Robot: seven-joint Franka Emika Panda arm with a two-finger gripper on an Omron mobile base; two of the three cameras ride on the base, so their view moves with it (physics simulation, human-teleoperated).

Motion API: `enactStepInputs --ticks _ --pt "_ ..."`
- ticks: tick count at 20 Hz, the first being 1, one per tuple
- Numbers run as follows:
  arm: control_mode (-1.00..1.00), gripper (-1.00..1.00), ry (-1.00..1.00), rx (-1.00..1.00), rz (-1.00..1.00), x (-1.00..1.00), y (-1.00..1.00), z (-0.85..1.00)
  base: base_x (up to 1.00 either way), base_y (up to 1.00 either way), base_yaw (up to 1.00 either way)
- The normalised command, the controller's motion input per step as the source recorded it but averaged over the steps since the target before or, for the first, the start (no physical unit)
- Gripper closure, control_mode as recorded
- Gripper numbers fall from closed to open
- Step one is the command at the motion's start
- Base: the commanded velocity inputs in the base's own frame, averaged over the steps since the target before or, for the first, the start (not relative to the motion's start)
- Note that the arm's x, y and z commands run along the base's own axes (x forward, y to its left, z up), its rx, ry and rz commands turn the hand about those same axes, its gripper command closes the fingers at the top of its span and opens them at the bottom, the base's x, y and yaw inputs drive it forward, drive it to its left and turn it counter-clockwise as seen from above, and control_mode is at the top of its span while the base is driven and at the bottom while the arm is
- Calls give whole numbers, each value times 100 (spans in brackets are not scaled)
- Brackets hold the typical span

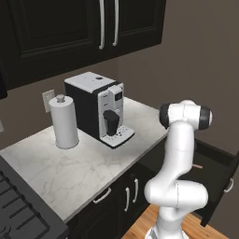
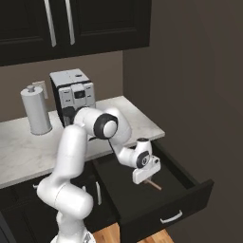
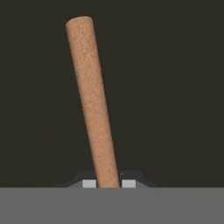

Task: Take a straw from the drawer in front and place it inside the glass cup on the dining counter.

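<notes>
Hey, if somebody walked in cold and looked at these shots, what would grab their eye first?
Probably the white arm bent down into the open black drawer, its gripper shut on the tan straw lying on the drawer floor. After that, the coffee machine and the paper-towel roll standing side by side on the marble worktop.

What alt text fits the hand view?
A thin tan-brown straw runs up from between the claw's two small fingertips, which are closed against its lower end, leaning slightly left. Behind it lies the dark floor of the black drawer.
</notes>
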Motion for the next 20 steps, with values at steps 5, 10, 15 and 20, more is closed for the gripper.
enactStepInputs --ticks 5,10,15,20 --pt "-100 100 -4 1 -4 -51 0 79 0 0 0" --pt "-100 100 -1 1 -2 -57 2 100 0 0 0" --pt "-100 100 -5 0 -1 -39 12 100 0 0 0" --pt "-100 100 -10 0 0 -32 34 100 0 0 0"
